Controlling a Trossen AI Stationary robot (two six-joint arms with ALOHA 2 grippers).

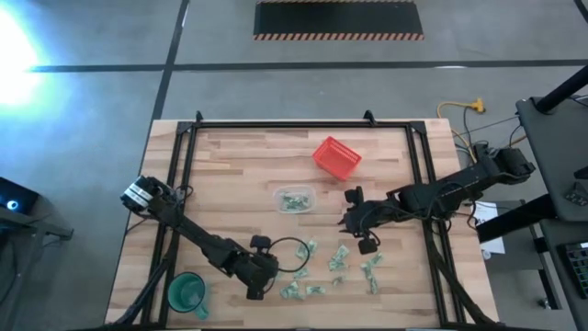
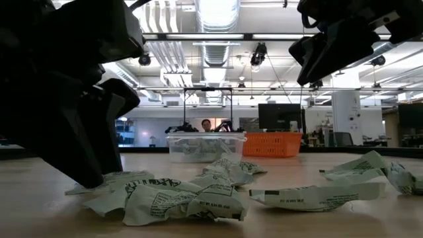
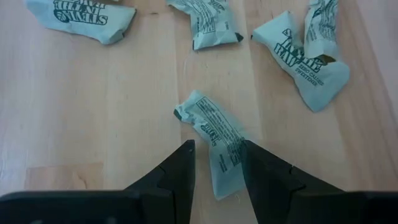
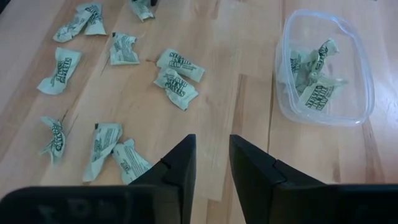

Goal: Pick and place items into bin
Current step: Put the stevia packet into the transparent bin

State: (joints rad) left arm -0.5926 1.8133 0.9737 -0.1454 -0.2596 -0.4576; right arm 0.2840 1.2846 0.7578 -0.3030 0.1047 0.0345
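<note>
on the near edge of the desk (image 1: pixel 230 156), the left gripper (image 3: pixel 217 165) is down at the surface among the packets (image 1: pixel 333 265), its fingers narrowly apart on either side of one pale green packet (image 3: pixel 214 140) lying flat on the wood; the fingers straddle its near end, and whether they touch it cannot be told. in the low view this gripper's dark bulk rests right at the closest crumpled packets. more packets lie scattered across the near middle of the desk, to the right of the left gripper.

the right gripper (image 4: pixel 211 158) hangs above the desk right of centre, its fingers narrowly apart and holding nothing. the scattered packets are on one side of it and the bin (image 1: pixel 295 199) on the other. the bin sits at mid-desk, left of the right gripper, with several packets already inside. a red basket (image 1: pixel 336 157) stands beyond it toward the far side, and a green cup (image 1: pixel 186 293) is at the near left corner.
</note>
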